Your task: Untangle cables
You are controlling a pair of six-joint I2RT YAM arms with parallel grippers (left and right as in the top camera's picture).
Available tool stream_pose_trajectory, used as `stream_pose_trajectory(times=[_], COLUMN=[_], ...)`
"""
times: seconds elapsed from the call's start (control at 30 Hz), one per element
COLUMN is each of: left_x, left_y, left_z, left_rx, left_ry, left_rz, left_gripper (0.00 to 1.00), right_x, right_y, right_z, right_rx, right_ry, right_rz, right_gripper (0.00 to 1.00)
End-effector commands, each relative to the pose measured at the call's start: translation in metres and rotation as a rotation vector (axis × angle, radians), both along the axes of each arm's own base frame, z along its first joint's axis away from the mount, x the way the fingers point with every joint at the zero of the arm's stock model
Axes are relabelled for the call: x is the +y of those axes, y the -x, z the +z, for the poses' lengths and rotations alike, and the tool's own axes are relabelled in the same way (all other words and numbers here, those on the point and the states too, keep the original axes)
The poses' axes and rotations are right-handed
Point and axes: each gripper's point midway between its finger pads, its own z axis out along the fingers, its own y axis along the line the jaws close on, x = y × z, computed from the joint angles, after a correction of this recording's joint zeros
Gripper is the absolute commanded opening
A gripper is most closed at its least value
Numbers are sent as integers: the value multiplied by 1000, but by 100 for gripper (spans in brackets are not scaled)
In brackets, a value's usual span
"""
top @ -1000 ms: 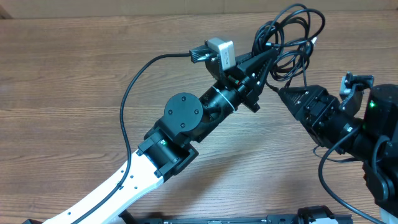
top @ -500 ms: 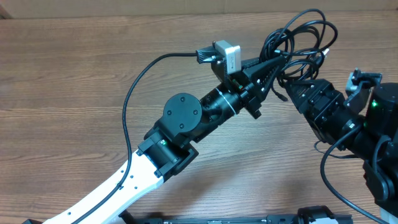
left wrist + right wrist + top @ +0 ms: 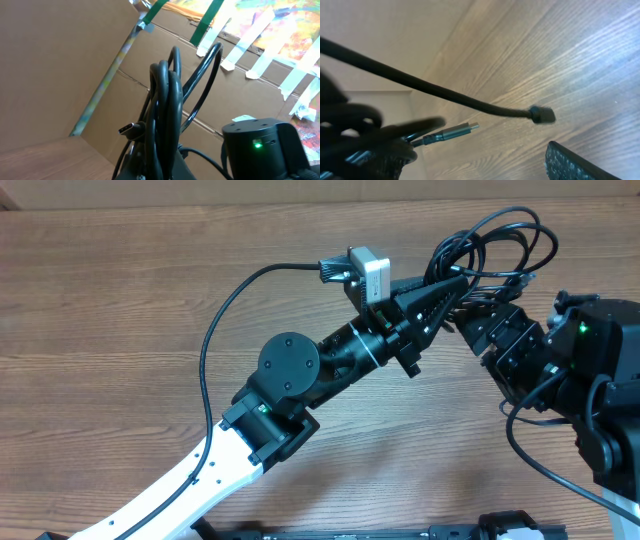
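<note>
The cables are a bundle of thin black loops lifted off the wooden table at the far right. My left gripper is shut on the bundle's lower part. In the left wrist view the cables rise straight up out of the jaws, and a plug end sticks out to the left. My right gripper stands open just below and right of the bundle. In the right wrist view a silver-tipped plug and a round-ended cord hang in front of its spread fingers.
The left arm's grey camera box and its thick black wire arch over the table's middle. The right arm's black body, its green light on, sits close beside the bundle. Cardboard walls stand behind.
My left gripper has carried the bundle slightly to the right. The right gripper has shifted only slightly, still open.
</note>
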Motion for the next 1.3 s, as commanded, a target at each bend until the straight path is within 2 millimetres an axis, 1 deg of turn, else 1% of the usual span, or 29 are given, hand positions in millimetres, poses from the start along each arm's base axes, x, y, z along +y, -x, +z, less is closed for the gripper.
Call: stream_pose_trajectory(times=[0.0,0.33,0.43,0.67,0.8,0.97,1.2,1.27], left_x=[13,26,29,38,48,55,61,62], left_y=[18,13,12,4,-6,-14,-17,-18], left_z=[39,55,58,63,65,65,69,69], left_rx=[-64,-68,-74,-80,-80,-79,-86,-86], left_ry=[88,176,190,215,226,230,248,249], left_rz=[-32,17,28,74,119,150,172,186], left_gripper=[4,4,4,4,4,4,4,4], right_x=[-6,-25,-26,-27,-27,-28,-26,-22], right_y=[2,19,22,29,35,40,49,53], right_z=[-10,-33,-36,-41,-45,-48,-53,-54], right_rx=[25,137,148,177,207,234,276,299], right_ry=[54,154,166,182,185,188,179,144], right_rz=[2,-58,-46,-30,-28,-26,-18,-16], right_gripper=[86,86,86,86,86,86,86,86])
